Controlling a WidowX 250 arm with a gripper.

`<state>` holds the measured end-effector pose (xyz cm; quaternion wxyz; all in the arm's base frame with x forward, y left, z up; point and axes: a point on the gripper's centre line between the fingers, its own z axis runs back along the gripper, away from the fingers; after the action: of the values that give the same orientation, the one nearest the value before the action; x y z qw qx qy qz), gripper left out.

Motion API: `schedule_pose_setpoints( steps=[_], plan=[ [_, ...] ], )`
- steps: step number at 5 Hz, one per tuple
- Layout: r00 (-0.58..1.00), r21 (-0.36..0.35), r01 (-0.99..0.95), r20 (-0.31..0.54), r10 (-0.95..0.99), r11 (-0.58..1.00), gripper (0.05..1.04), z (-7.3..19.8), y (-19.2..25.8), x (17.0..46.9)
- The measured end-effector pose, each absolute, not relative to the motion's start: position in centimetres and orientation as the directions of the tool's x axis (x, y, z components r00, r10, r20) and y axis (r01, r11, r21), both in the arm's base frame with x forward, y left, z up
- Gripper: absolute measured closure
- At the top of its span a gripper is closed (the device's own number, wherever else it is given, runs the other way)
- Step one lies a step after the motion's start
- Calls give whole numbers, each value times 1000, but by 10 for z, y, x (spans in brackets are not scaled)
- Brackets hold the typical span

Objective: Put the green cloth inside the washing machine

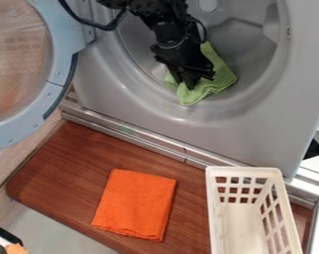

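My gripper (pixel 192 82) hangs down from the top edge into the round opening of the grey washing machine (pixel 132 99), right over the green cloth (pixel 220 79). The cloth lies crumpled at the lower rim of the opening, with one corner draped toward the front and another part reaching up behind the arm. Gripper and cloth overlap, and the gripper hides the cloth's middle; whether it grips the fabric I cannot tell.
The machine's round door (pixel 53 74) stands open at the left. Below the machine, an orange cloth (pixel 135 204) lies flat on a brown wooden board (pixel 66 171). A white slotted basket (pixel 276 208) stands at the lower right.
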<state>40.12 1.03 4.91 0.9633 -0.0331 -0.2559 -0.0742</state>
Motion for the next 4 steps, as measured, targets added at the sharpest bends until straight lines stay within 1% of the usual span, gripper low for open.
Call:
schedule_pose_setpoints(
  steps=[1, 2, 3, 4],
  plan=[
    [867, -65, 165, 486, -113, 984, 677, 56, 10, 405],
    [873, -88, 168, 476, -107, 982, 369, 70, 9, 409],
    [850, -60, 156, 516, -103, 986, 112, 104, 8, 407],
    [833, -45, 162, 542, -112, 986, 82, 115, 2, 398]
  ],
)
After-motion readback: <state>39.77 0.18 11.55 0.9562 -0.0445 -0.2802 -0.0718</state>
